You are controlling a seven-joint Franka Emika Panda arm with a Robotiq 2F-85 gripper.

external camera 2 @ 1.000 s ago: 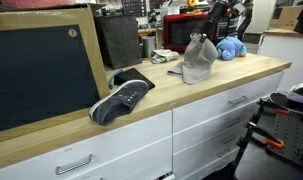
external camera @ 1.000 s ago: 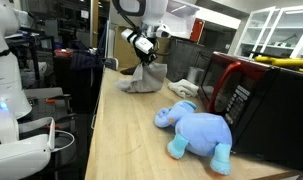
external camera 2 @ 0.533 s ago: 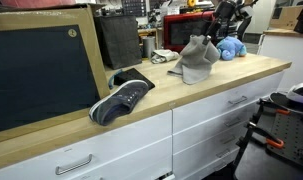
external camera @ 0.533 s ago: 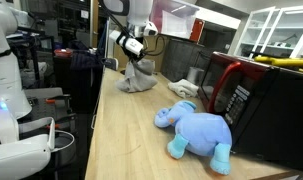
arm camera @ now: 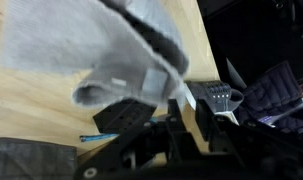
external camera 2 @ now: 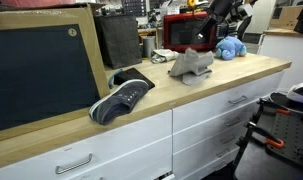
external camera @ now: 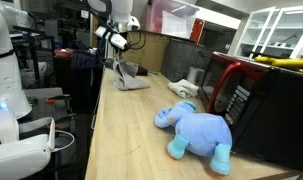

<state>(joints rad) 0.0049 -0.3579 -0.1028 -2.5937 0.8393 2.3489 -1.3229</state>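
Grey cloth (external camera: 131, 80): is lying crumpled on the far part of the wooden counter (external camera: 121, 135).
Gripper (external camera: 115, 42): is hovering just above the cloth.
Jaws: cannot tell whether they are clamping or standing apart.
Blue plush toy (external camera: 199, 128): is lying well apart.

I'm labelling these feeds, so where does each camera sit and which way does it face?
An exterior view: stands by the blue plush toy, faces down the wooden counter to the grey cloth; the arm and gripper show above the cloth.
An exterior view: stands before the drawers near the shoe, faces along the counter's front; the arm and gripper show, far off.
Wrist view: looks down on the cloth and counter; fingers show at the bottom.
Both exterior views share the cloth, the plush toy and the red microwave.
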